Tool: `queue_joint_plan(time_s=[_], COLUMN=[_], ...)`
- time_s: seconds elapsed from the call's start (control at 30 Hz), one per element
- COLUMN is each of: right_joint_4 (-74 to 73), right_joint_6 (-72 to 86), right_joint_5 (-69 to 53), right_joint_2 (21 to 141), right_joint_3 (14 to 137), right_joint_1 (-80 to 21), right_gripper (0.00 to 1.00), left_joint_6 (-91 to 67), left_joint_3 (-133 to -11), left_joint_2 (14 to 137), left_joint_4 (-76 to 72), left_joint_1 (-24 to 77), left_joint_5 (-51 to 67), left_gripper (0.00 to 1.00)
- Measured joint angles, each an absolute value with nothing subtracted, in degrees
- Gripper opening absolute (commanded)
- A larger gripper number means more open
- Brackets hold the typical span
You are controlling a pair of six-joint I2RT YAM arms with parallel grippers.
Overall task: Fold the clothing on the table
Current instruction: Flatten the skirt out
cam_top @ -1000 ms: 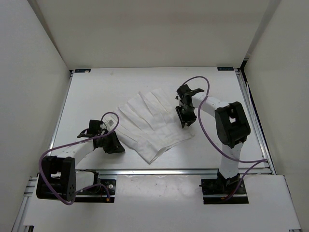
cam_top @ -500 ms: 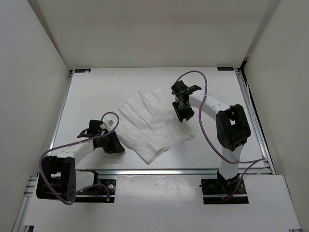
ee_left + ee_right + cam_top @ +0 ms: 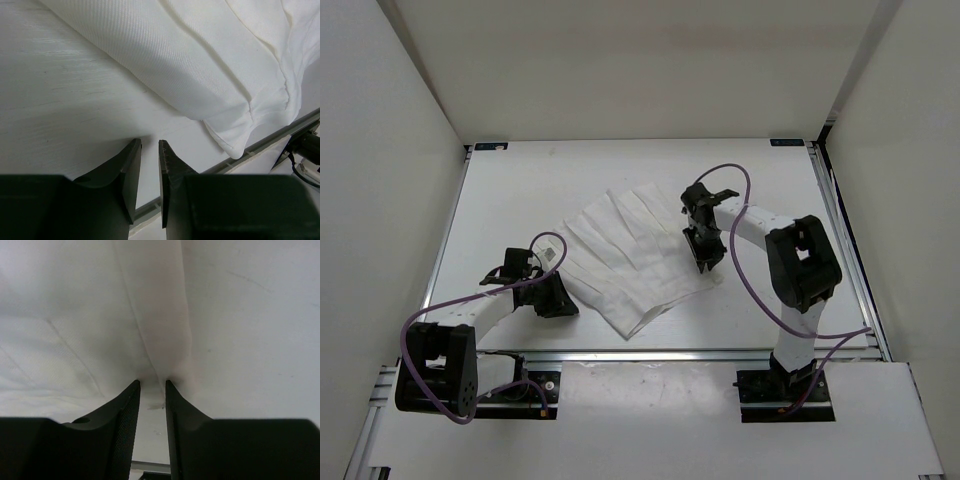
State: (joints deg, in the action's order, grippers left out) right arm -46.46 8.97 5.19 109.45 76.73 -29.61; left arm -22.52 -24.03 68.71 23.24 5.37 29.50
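Observation:
The clothing is a white pleated, fan-shaped garment lying flat in the middle of the table, with one corner pointing at the near rail. My left gripper rests low on the table just beside the garment's left edge. In the left wrist view its jaws stand a narrow gap apart over bare table, and the clothing lies ahead. My right gripper points down at the garment's right edge. Its tips sit a narrow gap apart against the clothing, where a raised crease runs into the gap.
White walls close in the table on three sides. An aluminium rail runs along the near edge and also shows as the rail in the left wrist view. Purple cables loop off both arms. Black corner marks sit at the far corners.
My right gripper shifted a little at the cloth's right edge, and its jaws narrowed. The left arm and the clothing have stayed put.

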Motion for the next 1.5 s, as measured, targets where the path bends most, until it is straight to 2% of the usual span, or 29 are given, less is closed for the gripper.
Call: queue_joint_plan(time_s=[0.23, 0.47, 0.93, 1.5], right_joint_4=[-45.0, -44.5, -44.0, -43.9], right_joint_6=[9.7, 10.2, 10.4, 10.3], right_joint_5=[3.6, 3.0, 1.8, 1.5], right_joint_2=[109.4, 109.6, 109.0, 107.9], right_joint_3=[74.2, 73.9, 73.6, 73.6], right_joint_1=[-28.8, -28.9, -26.9, -25.6], right_gripper=[0.32, 0.43, 0.36, 0.35], left_joint_6=[-22.5, -22.5, -22.5, -22.5], left_joint_3=[-24.0, -24.0, -23.9, -23.9], left_joint_2=[68.7, 68.7, 68.7, 68.7], left_joint_4=[23.2, 23.1, 23.0, 23.1], left_joint_1=[5.4, 5.3, 5.3, 5.0], left_joint_5=[29.5, 29.5, 29.6, 29.6], left_gripper=[0.32, 0.32, 0.32, 0.32])
